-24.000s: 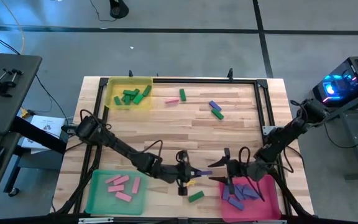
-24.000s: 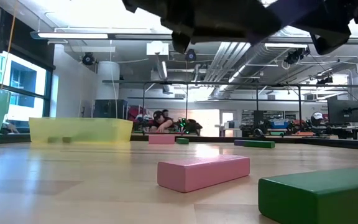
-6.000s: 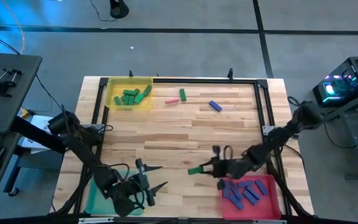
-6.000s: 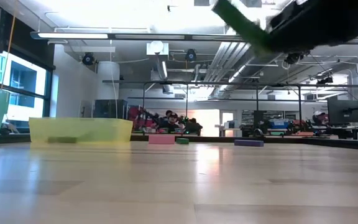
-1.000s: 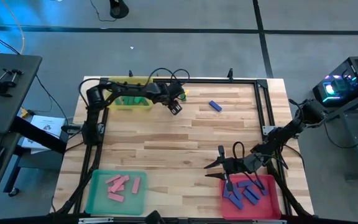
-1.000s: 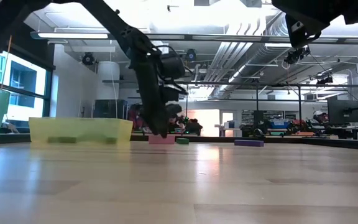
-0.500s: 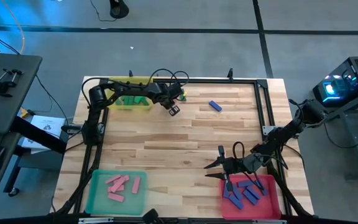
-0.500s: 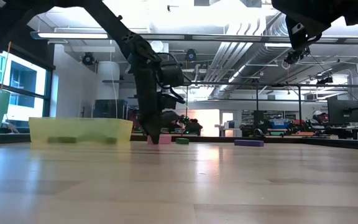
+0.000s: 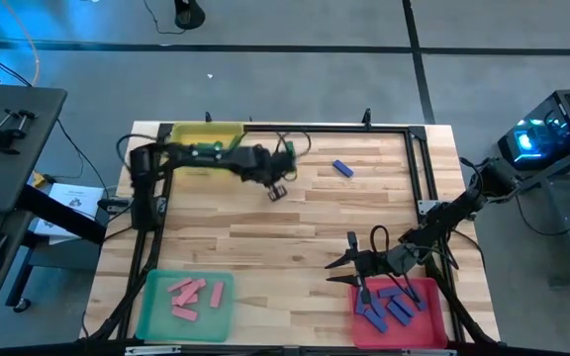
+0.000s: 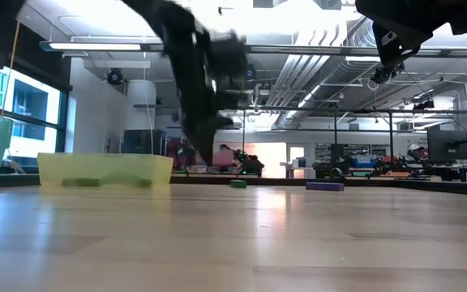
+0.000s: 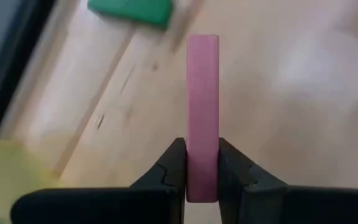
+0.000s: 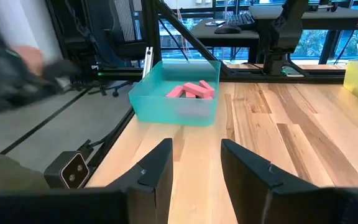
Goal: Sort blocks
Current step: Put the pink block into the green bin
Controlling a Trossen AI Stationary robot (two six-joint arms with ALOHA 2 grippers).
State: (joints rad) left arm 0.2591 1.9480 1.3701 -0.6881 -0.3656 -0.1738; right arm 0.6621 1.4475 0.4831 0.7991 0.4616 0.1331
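My left gripper [image 11: 202, 169] is pinched on a pink block [image 11: 202, 112]. In the left wrist view the block stands on end between both fingers [image 11: 166, 171], sticking well out past the tips. In the high view that gripper [image 9: 276, 185] sits at about 11 o'clock on the table [image 9: 364, 213], just beside the yellow tray [image 9: 206, 133], with the arm stretched across from the left edge. The low view shows the arm blurred and the pink block [image 10: 223, 156] lifted clear of the wood.

A green block [image 11: 129, 10] lies on the wood beyond the held pink one; the high view shows it [image 9: 287, 150] just past the gripper, toward 12 o'clock. The yellow tray holds green blocks [image 9: 206, 150].

A purple-blue block [image 9: 341, 168] lies alone at about 1 o'clock, well apart from both grippers.

My right gripper [image 12: 196, 163] has its fingers parted with nothing between them. In the high view it [image 9: 354, 267] hangs at about 5 o'clock, just beside the pink-red tray [image 9: 428, 316], which holds purple-blue blocks [image 9: 389, 307].

The green tray [image 9: 156, 311] is at 7 o'clock with pink blocks [image 9: 194, 294] inside; the right wrist view shows the same tray [image 12: 176, 106] and pink blocks [image 12: 192, 90].
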